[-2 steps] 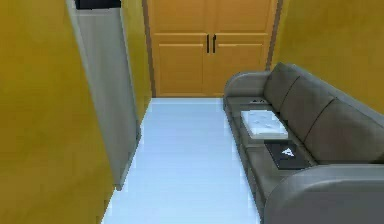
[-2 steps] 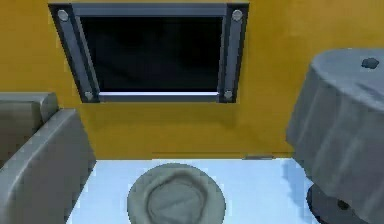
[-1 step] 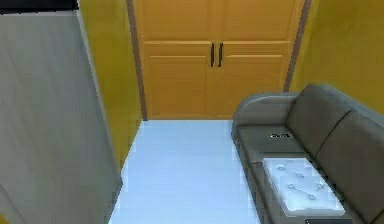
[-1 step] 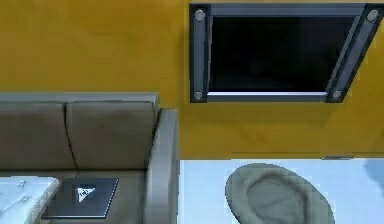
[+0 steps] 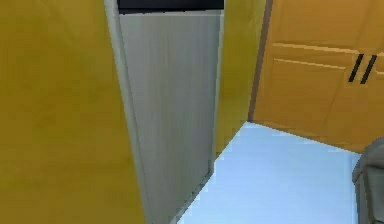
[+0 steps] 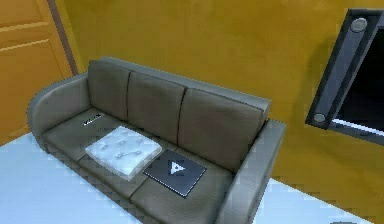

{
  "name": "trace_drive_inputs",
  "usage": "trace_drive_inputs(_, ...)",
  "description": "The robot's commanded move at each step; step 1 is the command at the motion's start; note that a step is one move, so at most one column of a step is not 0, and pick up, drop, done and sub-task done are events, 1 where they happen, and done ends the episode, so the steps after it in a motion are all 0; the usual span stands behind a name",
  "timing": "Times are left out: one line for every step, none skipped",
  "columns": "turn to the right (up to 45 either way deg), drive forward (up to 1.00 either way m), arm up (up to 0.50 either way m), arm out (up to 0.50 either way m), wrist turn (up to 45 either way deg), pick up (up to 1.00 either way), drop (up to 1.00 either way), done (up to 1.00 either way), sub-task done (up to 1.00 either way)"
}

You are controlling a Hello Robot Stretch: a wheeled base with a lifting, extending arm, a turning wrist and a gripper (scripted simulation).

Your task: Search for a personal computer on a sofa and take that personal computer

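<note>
Locating the closed laptop point(image 6: 175, 175): it lies flat on the seat of the sofa point(image 6: 150, 100), out on my arm's side, just beside a white cushion point(image 6: 122, 152), its long axis slanting; the state of my gripper I cannot tell.

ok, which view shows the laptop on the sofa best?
Arm side view: the laptop lies flat and whole on the sofa, beside a white pillow. The forward view faces a grey door, with what is likely the sofa arm at its lower right edge.
</note>
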Motion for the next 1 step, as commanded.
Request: trace_drive_inputs(0.0,0.00,0.42,0.00,0.0,0.00,0.00,0.00,0.00)
